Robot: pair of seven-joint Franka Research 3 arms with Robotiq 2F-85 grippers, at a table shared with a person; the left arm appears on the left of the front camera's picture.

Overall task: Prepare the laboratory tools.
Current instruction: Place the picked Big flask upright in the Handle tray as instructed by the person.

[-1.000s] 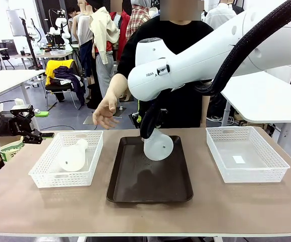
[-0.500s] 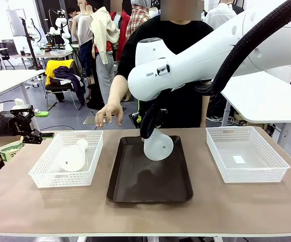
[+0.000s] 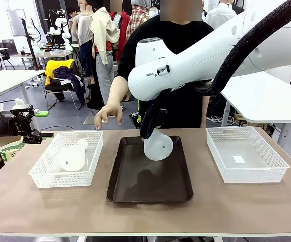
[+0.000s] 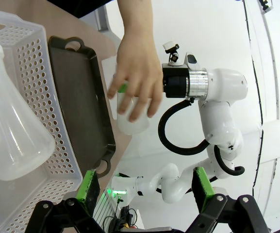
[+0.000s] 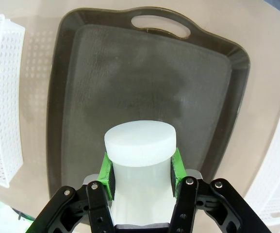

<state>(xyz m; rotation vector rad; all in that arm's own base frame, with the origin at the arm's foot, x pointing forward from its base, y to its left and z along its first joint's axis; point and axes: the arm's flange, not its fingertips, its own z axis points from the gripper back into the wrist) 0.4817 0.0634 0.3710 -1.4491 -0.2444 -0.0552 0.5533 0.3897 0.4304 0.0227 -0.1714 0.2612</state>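
Observation:
My right gripper (image 3: 148, 129) is shut on the neck of a frosted white flask (image 3: 159, 145), which hangs tilted over the far part of the dark brown tray (image 3: 135, 189). In the right wrist view the green pads (image 5: 107, 175) clamp the flask (image 5: 140, 138), its narrow neck end facing the camera. A second flask (image 3: 72, 158) lies on its side in the left white basket (image 3: 42, 174); the left wrist view shows this flask (image 4: 11, 141) up close. My left gripper (image 3: 28, 127) stays open above the table's left end, with nothing between its fingers (image 4: 89, 187).
A person stands at the far side with one hand (image 3: 108, 114) hovering above the left basket's far corner. An empty white basket (image 3: 246, 174) stands at the right. The table's front strip is bare.
The person's hand has turned palm down and shifted slightly toward the tray. Both arms and the held flask have stayed still.

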